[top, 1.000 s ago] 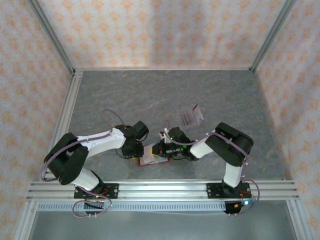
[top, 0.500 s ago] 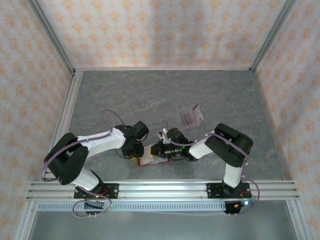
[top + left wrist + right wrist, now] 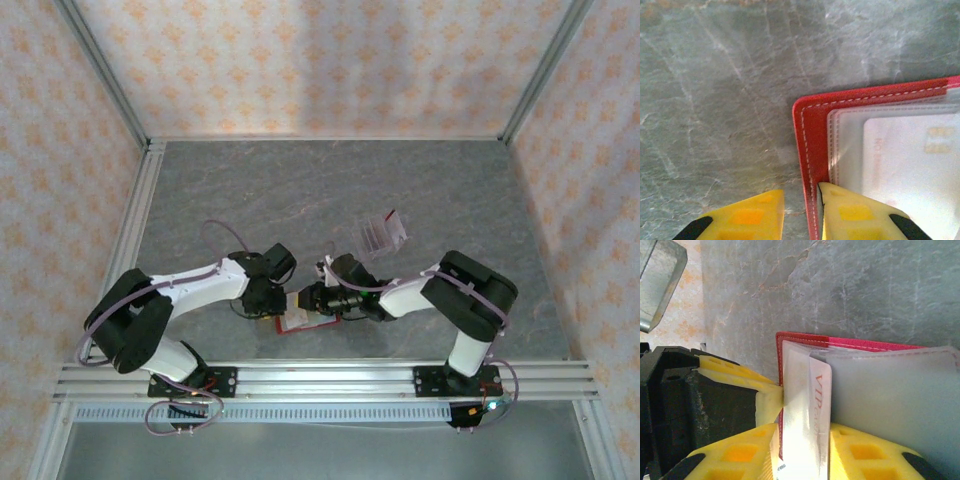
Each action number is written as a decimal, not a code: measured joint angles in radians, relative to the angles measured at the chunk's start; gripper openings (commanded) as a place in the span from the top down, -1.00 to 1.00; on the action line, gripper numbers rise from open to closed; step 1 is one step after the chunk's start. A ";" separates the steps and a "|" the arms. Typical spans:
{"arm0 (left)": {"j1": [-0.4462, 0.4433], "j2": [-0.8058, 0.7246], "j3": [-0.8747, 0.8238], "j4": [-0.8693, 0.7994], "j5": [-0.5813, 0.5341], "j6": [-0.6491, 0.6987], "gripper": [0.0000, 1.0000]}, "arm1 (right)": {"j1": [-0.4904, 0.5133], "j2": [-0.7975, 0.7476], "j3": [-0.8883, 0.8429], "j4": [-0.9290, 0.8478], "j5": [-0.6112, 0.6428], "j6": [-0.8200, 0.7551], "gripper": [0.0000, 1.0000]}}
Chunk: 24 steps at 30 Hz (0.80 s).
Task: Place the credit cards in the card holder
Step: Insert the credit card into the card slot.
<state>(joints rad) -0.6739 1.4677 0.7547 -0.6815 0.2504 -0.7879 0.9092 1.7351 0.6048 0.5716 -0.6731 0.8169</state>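
A grey, marble-veined table (image 3: 330,190) fills the floor of a booth walled in pale wallpaper (image 3: 300,60) with orange motifs, with metal rails (image 3: 330,378) along the near edge. The two claws meet over the open red wallet (image 3: 812,130). The left claw (image 3: 800,190) has its jaws a little apart, one fingertip on the wallet's stitched edge and the other over bare table. The right claw (image 3: 803,430) has its jaws apart, with a white card (image 3: 805,405) lying between them, its far end at the grey sleeves. A clear rack (image 3: 380,233) stands beyond the right claw.
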 measured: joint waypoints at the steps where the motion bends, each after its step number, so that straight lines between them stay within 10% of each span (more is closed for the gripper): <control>1: 0.001 -0.009 -0.005 -0.003 0.000 0.000 0.51 | 0.000 -0.007 0.007 -0.025 0.005 -0.008 0.31; 10: 0.028 -0.075 -0.023 -0.014 0.003 0.001 0.50 | 0.000 -0.071 0.081 -0.282 0.050 -0.082 0.26; 24: 0.029 -0.065 -0.030 0.003 0.022 0.005 0.64 | 0.000 -0.088 0.221 -0.567 0.089 -0.193 1.00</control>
<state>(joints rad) -0.6449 1.4025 0.7246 -0.6788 0.2722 -0.7826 0.9092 1.6474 0.8257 0.0044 -0.5842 0.6243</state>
